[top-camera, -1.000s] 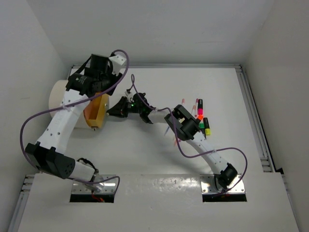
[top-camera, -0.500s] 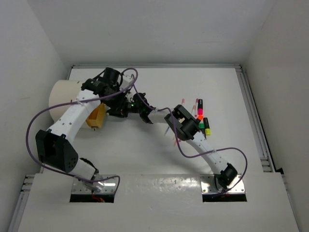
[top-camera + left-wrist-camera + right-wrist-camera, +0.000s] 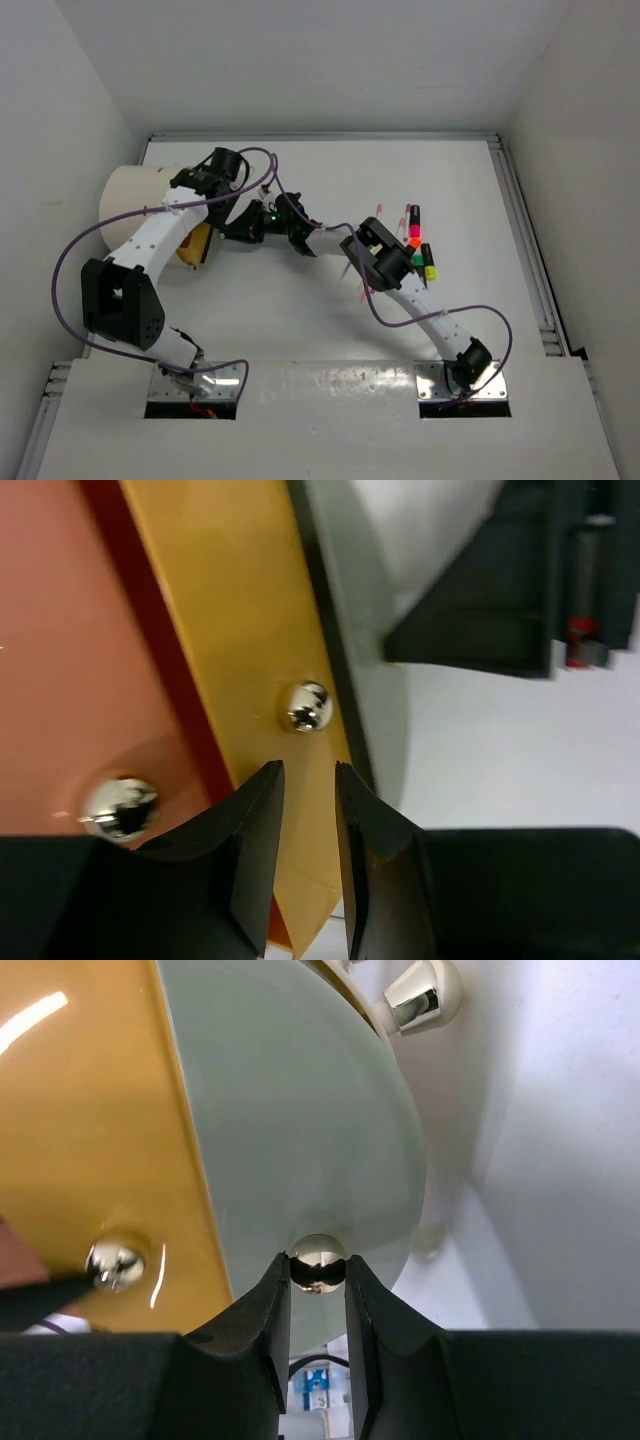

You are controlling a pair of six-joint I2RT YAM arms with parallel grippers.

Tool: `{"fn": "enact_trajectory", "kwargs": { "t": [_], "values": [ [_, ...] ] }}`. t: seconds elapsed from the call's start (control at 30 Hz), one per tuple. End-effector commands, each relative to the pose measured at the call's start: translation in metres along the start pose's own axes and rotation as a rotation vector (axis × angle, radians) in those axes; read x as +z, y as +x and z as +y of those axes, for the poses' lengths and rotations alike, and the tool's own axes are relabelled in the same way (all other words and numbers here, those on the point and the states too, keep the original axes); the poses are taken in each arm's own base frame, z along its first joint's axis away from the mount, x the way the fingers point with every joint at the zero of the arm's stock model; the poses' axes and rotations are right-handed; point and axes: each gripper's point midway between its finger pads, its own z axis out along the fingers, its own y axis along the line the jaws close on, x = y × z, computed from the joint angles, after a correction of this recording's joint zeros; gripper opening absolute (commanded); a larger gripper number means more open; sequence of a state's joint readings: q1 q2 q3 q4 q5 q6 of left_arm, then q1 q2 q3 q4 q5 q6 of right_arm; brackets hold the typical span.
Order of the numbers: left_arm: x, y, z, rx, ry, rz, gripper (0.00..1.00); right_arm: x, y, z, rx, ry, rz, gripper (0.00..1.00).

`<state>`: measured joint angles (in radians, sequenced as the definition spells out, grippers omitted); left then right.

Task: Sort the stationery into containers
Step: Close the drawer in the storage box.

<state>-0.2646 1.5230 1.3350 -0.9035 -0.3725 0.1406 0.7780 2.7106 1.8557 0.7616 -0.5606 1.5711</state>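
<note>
Your right gripper [image 3: 318, 1272] is pinching the chrome knob [image 3: 318, 1252] on the pale green bin [image 3: 300, 1110] front, low in its wrist view. Your left gripper [image 3: 308, 780] shows its fingers almost together over the yellow bin [image 3: 230, 600] wall, just below a silver stud [image 3: 308, 706], and you cannot tell whether they clamp anything. The stationery [image 3: 416, 240] lies on the surface [image 3: 400, 170] at centre right of the top view, well apart from the white drum [image 3: 125, 195] at upper left.

This is looking like a robotics lab cell: plain white walls [image 3: 300, 60] are boxing in a white table [image 3: 470, 180] on 3 sides, metal rails [image 3: 528, 250] are running along its edges, and 2 arms [image 3: 150, 235], trailing purple cables [image 3: 60, 265], are sitting bolted to steel plates [image 3: 230, 385] at its near edge.
</note>
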Motion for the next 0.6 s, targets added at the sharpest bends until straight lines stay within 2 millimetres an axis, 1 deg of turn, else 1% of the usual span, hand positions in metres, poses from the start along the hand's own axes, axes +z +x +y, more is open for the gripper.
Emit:
{"fn": "enact_trajectory", "kwargs": {
  "t": [0.0,0.1,0.13,0.23,0.4,0.57],
  "values": [
    [-0.010,-0.007,0.042,-0.054,-0.214,-0.030,0.34,0.002,-0.006,0.053,-0.082,-0.140,-0.017,0.00],
    [-0.009,-0.004,0.046,-0.059,-0.236,-0.017,0.34,0.002,-0.004,0.053,-0.082,-0.139,-0.014,0.00],
    [-0.012,-0.006,0.048,-0.071,-0.238,-0.031,0.34,0.001,-0.005,0.053,-0.082,-0.141,-0.015,0.00],
    [-0.013,-0.009,0.043,-0.065,-0.221,-0.047,0.34,0.001,-0.005,0.053,-0.082,-0.141,-0.015,0.00],
    [-0.004,0.001,0.045,-0.072,-0.216,0.002,0.34,0.000,-0.006,0.051,-0.080,-0.137,-0.015,0.00],
    [0.000,0.003,0.048,-0.069,-0.226,0.015,0.34,-0.005,-0.007,0.050,-0.080,-0.135,-0.013,0.00]
  ]
}}
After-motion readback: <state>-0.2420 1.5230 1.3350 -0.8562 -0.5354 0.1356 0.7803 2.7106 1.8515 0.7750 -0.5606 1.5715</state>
